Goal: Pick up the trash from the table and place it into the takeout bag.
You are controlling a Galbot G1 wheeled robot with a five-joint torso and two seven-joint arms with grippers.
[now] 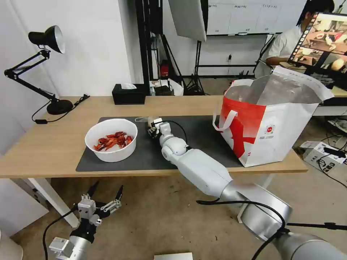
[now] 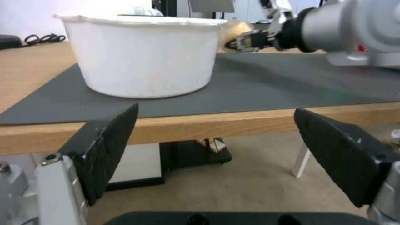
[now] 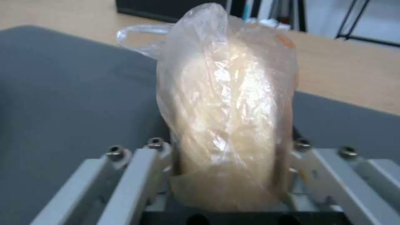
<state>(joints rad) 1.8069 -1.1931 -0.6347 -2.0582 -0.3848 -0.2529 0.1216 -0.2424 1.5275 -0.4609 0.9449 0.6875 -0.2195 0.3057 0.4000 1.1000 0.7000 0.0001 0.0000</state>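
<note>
A small clear bag with a beige lump (image 3: 227, 103) is squeezed between the fingers of my right gripper (image 3: 229, 156), just over the dark grey mat (image 1: 202, 137) near its far edge; in the head view the bag (image 1: 151, 122) peeks out beyond that gripper (image 1: 154, 129). A white round bowl of red crayfish shells (image 1: 111, 140) stands on the mat's left part, also as a white wall (image 2: 143, 56) in the left wrist view. The takeout bag (image 1: 269, 122) stands open at the table's right end. My left gripper (image 1: 105, 196) hangs open below the table's front edge (image 2: 175, 128).
A black tissue box (image 1: 128, 94) sits at the table's far edge, a black desk lamp (image 1: 47, 68) at the far left. Light stands and cables fill the room behind. A box (image 1: 320, 151) and cables lie on the floor to the right.
</note>
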